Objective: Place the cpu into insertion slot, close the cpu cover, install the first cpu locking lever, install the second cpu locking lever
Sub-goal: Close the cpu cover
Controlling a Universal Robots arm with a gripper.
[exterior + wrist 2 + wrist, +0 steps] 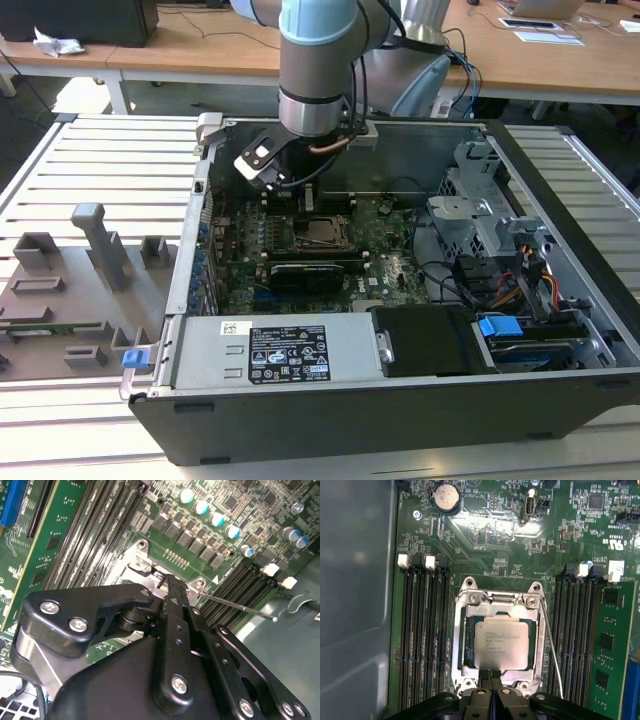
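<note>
- The gripper [490,674] hangs low over the open case [400,410]. Its fingers [485,678] are clenched against each other with nothing visible between them.
- In both wrist views the tips [172,583] sit at one edge of the socket, at the middle of that side of the cpu cover [459,640]. They look to be touching it, or just above it.
- The cpu [501,642] lies flat in the socket on the motherboard [490,555], its pale metal top showing through the cover's square window. In the exterior view it [322,232] is just in front of the arm.
- The cover lies down over the chip, framing it on all four sides.
- A thin wire locking lever [551,640] is swung out from one side of the socket. In the second wrist view it [235,605] slants away over the neighbouring slots.
- Banks of memory slots [422,645] run close along both sides of the socket, so there is little free board there.
- Beyond one bank rises the case's grey wall [355,605].
- In the exterior view a long black card [310,272] lies just in front of the socket, and a drive cage [480,215] stands to the exterior view's right.
- The case rests on a slatted tabletop [100,150], with a grey fixture tray [60,300] at the exterior view's left.
</note>
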